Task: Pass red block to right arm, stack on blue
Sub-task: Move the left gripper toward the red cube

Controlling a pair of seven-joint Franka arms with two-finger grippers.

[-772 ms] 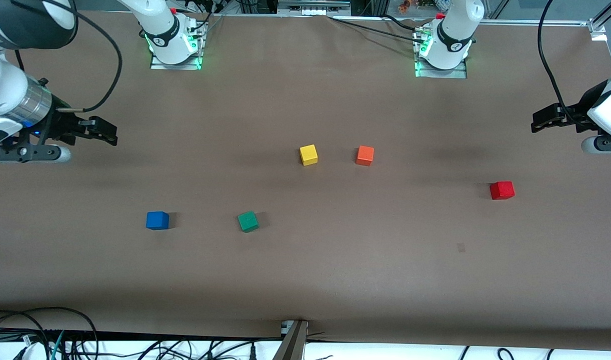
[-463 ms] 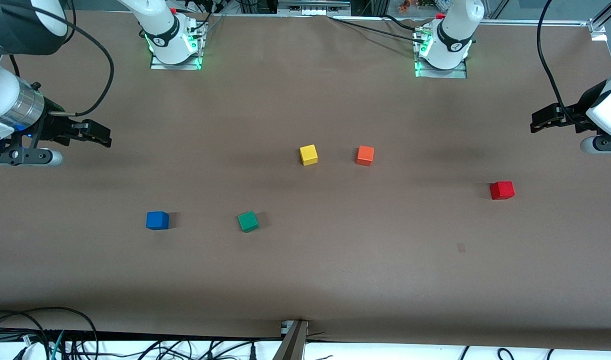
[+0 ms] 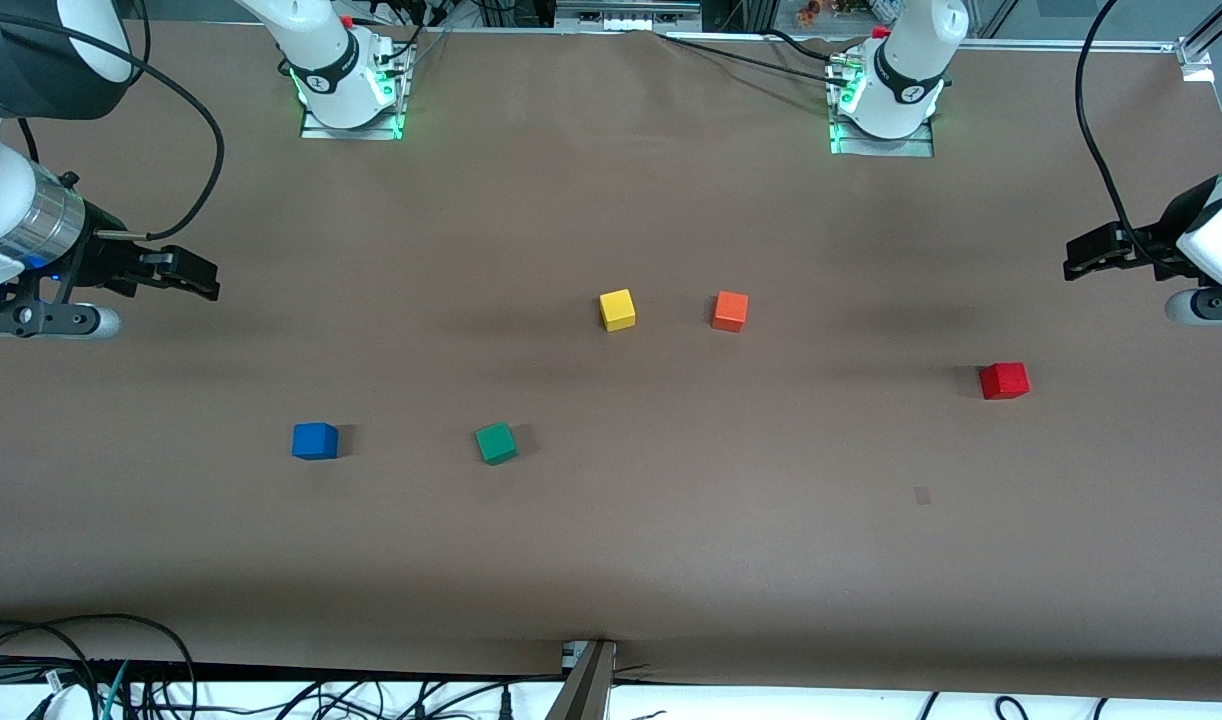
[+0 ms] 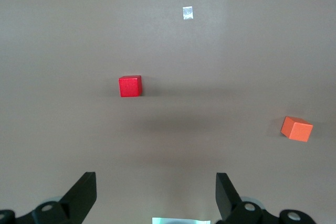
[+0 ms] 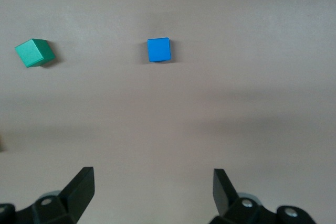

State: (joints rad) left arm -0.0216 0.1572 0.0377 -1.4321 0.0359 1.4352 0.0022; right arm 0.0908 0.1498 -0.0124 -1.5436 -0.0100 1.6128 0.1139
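The red block (image 3: 1004, 381) lies on the brown table toward the left arm's end, and it also shows in the left wrist view (image 4: 130, 86). My left gripper (image 3: 1081, 258) hangs open and empty above the table's end, apart from that block; the left wrist view shows the left gripper (image 4: 156, 179) with wide jaws. Toward the right arm's end sits the blue cube (image 3: 315, 441), seen too from the right wrist (image 5: 158, 50). Above that end my right gripper (image 3: 196, 275) is open with nothing in it, its jaws wide in the right wrist view (image 5: 152, 174).
A green cube (image 3: 496, 443) sits beside the blue one, toward the middle. A yellow cube (image 3: 618, 310) and an orange cube (image 3: 730, 311) lie mid-table, farther from the camera. A small pale patch (image 3: 922, 494) marks the table. Cables (image 3: 71, 670) run along the near edge.
The right gripper has drawn back a little toward its end of the table. The left gripper has shifted slightly. No cube has moved.
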